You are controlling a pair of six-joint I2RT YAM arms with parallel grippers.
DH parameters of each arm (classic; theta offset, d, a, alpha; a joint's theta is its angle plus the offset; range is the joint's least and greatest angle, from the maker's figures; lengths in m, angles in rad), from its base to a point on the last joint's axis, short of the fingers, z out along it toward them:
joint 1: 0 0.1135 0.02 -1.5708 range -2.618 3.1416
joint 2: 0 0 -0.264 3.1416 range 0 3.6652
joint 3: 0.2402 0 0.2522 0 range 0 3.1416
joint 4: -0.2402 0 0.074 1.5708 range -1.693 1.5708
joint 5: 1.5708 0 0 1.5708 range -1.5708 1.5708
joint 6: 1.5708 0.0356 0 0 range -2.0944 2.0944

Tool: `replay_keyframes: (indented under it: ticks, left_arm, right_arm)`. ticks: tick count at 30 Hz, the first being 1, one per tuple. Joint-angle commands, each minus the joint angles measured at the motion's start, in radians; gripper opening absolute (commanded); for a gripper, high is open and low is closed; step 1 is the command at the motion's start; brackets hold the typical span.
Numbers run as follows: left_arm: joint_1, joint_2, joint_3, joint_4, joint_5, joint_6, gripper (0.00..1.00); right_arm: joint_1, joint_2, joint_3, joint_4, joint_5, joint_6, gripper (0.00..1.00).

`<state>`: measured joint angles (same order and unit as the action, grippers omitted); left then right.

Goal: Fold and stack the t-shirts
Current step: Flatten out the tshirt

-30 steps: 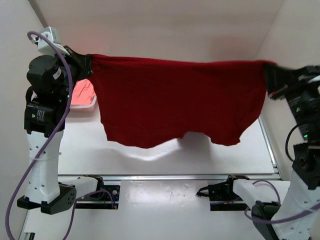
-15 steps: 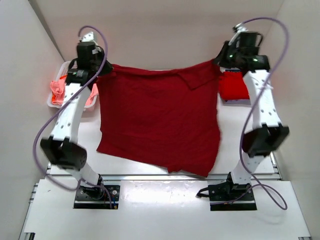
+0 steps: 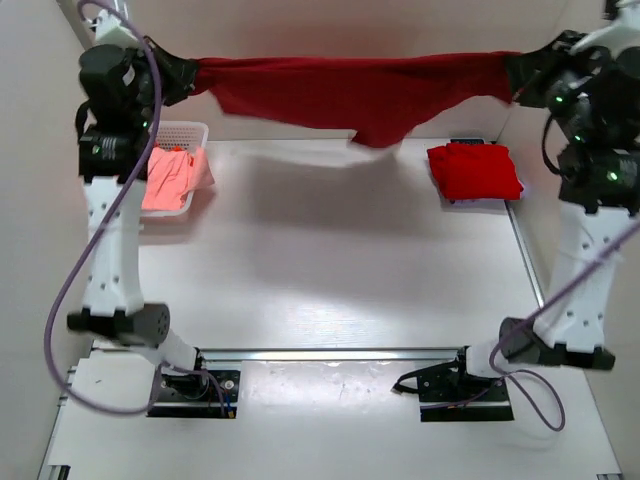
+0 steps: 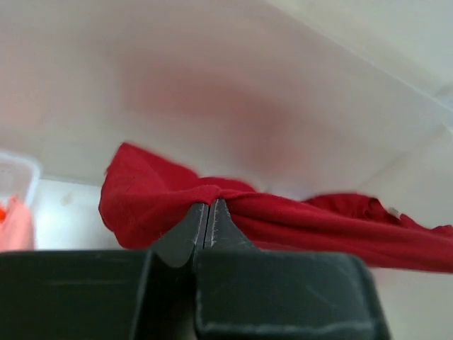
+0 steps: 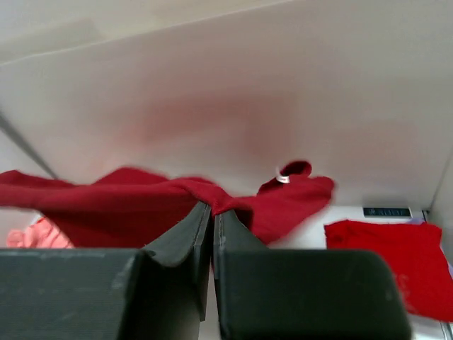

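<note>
The dark maroon t-shirt (image 3: 350, 92) hangs stretched in the air across the back of the table, held by both arms. My left gripper (image 3: 190, 75) is shut on its left end, seen bunched at the fingertips in the left wrist view (image 4: 163, 198). My right gripper (image 3: 515, 72) is shut on its right end, seen in the right wrist view (image 5: 269, 202). A bright red t-shirt (image 3: 473, 170) lies folded at the back right and shows in the right wrist view (image 5: 389, 262). Salmon-pink and orange shirts (image 3: 172, 178) lie in the basket.
The white lattice basket (image 3: 190, 132) stands at the back left by the wall. White walls close the left, back and right sides. The arm bases sit on a rail at the table's near edge (image 3: 330, 355).
Both arms have moved back and pulled apart. The maroon shirt, spread in the air over the table half a second ago, is now stretched taut at the back, baring the basket and the red shirt.
</note>
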<state>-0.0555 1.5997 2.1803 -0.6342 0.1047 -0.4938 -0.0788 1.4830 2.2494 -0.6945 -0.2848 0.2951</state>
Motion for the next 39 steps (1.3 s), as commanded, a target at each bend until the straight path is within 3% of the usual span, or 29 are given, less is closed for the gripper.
replay_keyframes:
  ticks: [1,4,7,13,16,21,26,29,35,39]
  left_arm:
    - [-0.023,-0.140,-0.182,0.033,-0.006,0.017,0.00]
    - [-0.027,-0.242,-0.486,0.108,0.009,0.008,0.00]
    - [-0.027,-0.372,-0.794,0.168,0.053,-0.005,0.00]
    - [-0.023,-0.497,-1.307,0.180,0.072,-0.020,0.00]
    - [-0.021,-0.538,-1.454,0.139,0.067,-0.032,0.00]
    - [-0.027,-0.598,-1.564,0.088,0.090,-0.061,0.00]
    - [-0.056,-0.716,-1.506,0.004,0.009,-0.072,0.00]
    - [-0.055,-0.692,-1.365,-0.018,-0.005,-0.040,0.00]
    - [-0.066,-0.557,-0.902,-0.061,-0.012,0.003,0.00]
    - [-0.124,-0.456,-0.531,-0.143,-0.103,0.053,0.00]
  right_arm:
    - [0.003,0.013,-0.065,-0.020,-0.019,-0.002,0.00]
    - [0.042,-0.065,-0.328,0.006,-0.001,0.002,0.00]
    - [0.065,-0.191,-0.714,0.043,0.012,0.038,0.00]
    - [0.093,-0.416,-1.187,-0.045,0.069,0.168,0.01]
    - [0.086,-0.507,-1.359,-0.089,0.053,0.230,0.00]
    - [0.143,-0.584,-1.461,-0.171,0.058,0.305,0.00]
    - [0.192,-0.751,-1.313,-0.120,0.051,0.306,0.00]
    - [0.180,-0.767,-1.155,-0.105,0.099,0.253,0.00]
    - [-0.007,-0.684,-0.843,-0.082,0.032,0.073,0.00]
    - [0.057,-0.590,-0.625,-0.085,0.125,0.038,0.00]
